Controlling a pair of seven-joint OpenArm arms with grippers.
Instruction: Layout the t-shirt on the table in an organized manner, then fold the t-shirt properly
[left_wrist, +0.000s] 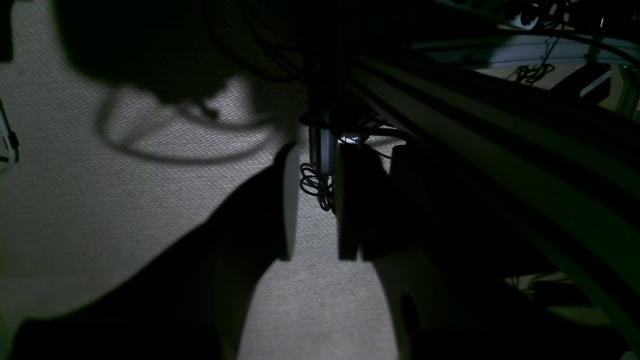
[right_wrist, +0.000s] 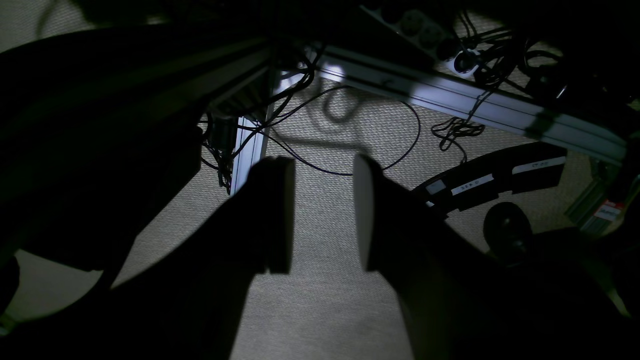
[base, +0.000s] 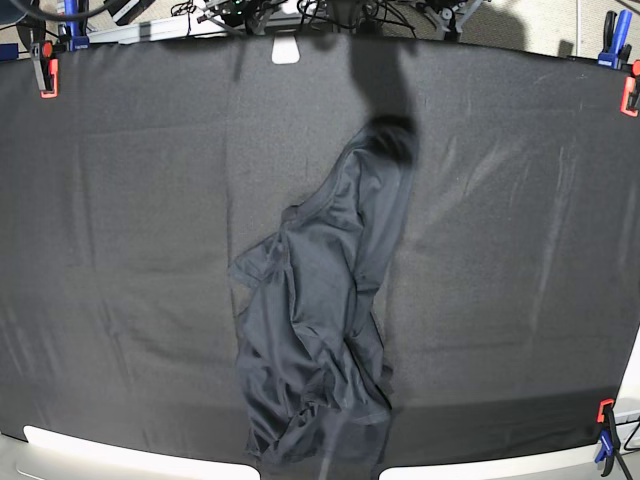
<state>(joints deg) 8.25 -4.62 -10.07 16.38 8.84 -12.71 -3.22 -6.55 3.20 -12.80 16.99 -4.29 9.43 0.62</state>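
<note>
Both sets of jaws stand apart with nothing between them, the left gripper (left_wrist: 315, 215) and right gripper (right_wrist: 322, 215) looking down at carpet and cables, neither visible over the counter (base: 120, 250). On its middle, towards the near edge, lies the t-shirt (base: 320, 330), a crumpled heap running near to far and leaning slightly right at its far tip. It looks thin, limp and somewhat slippery, probably best pinched at outer edges and spread flat.

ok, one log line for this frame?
dark grey thin t-shirt: crumpled, unfolded | black cloth table: shirt mid-front | left end effector: open, empty | right end effector: open, empty
</note>
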